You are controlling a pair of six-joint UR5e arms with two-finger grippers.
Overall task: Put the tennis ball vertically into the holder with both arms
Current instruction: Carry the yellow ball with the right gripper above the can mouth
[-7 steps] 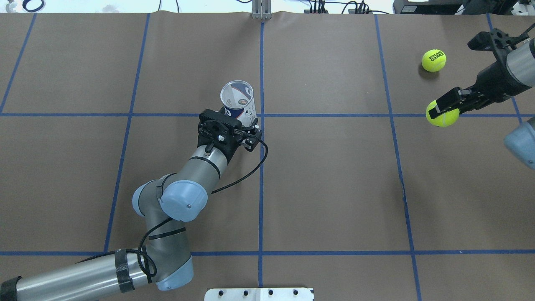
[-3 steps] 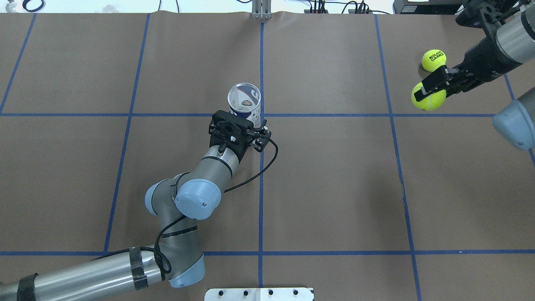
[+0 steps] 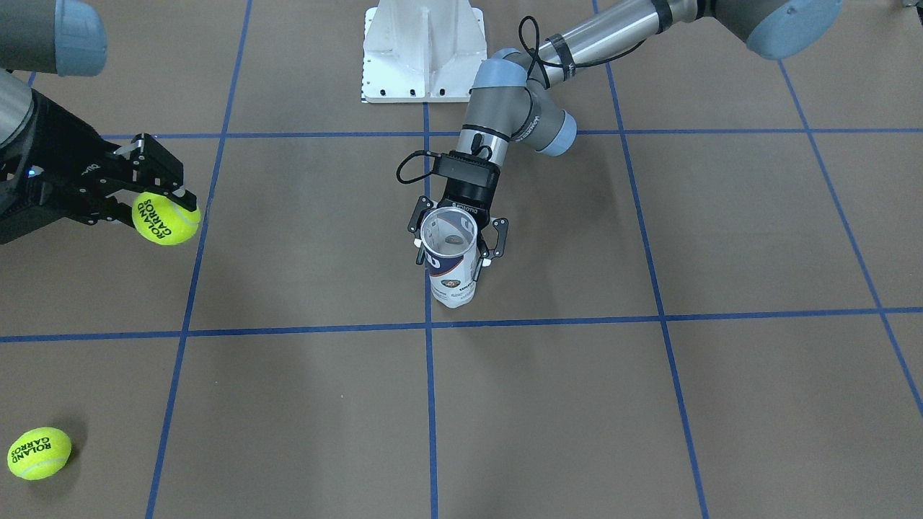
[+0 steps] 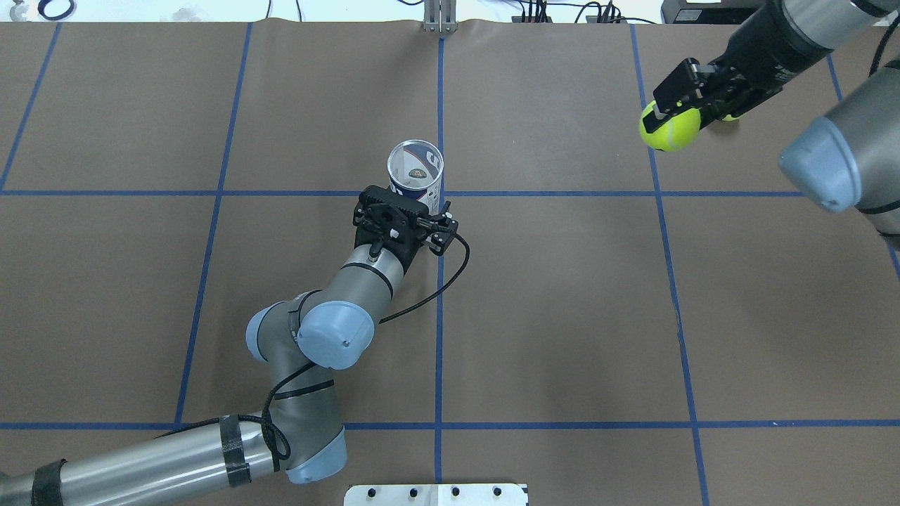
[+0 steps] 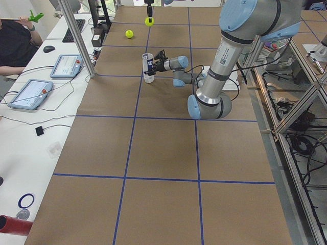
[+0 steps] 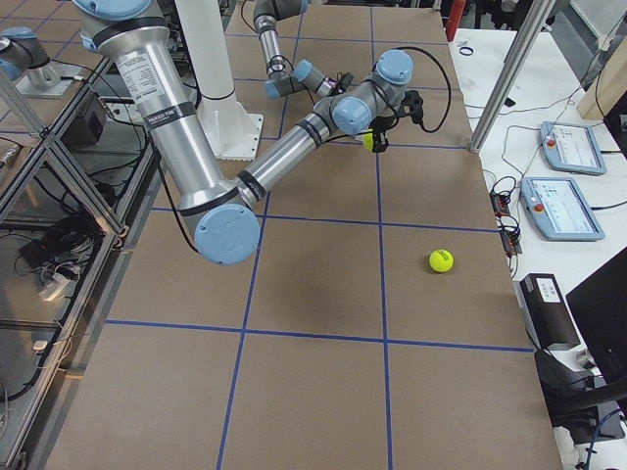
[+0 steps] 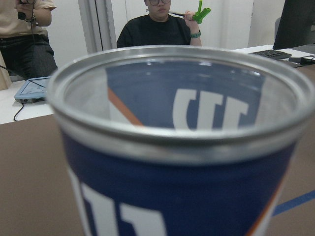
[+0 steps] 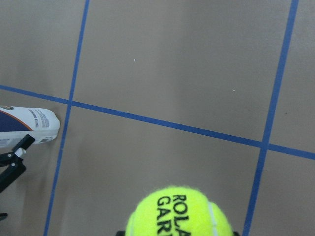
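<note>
The holder (image 3: pixel 448 270), a clear can with a white and navy label, stands upright near the table's middle with its mouth open upward; it also shows in the overhead view (image 4: pixel 415 165) and fills the left wrist view (image 7: pixel 177 162). My left gripper (image 3: pixel 452 256) is open around the holder just below its rim (image 4: pixel 413 204). My right gripper (image 4: pixel 673 116) is shut on a yellow-green tennis ball (image 4: pixel 669 129), held above the table far to the holder's right. That ball shows at the bottom of the right wrist view (image 8: pixel 179 214), with the holder at its left edge (image 8: pixel 29 125).
A second tennis ball (image 3: pixel 39 453) lies on the table near the far right corner (image 6: pixel 441 260). The white pedestal (image 3: pixel 422 50) stands at the robot's edge. Tablets and a seated person (image 5: pixel 15 41) are beyond the far edge.
My right gripper has carried its ball toward the table's far edge and leftward, closer to the holder's side. My left arm has shifted the holder slightly right, then stayed almost still.
</note>
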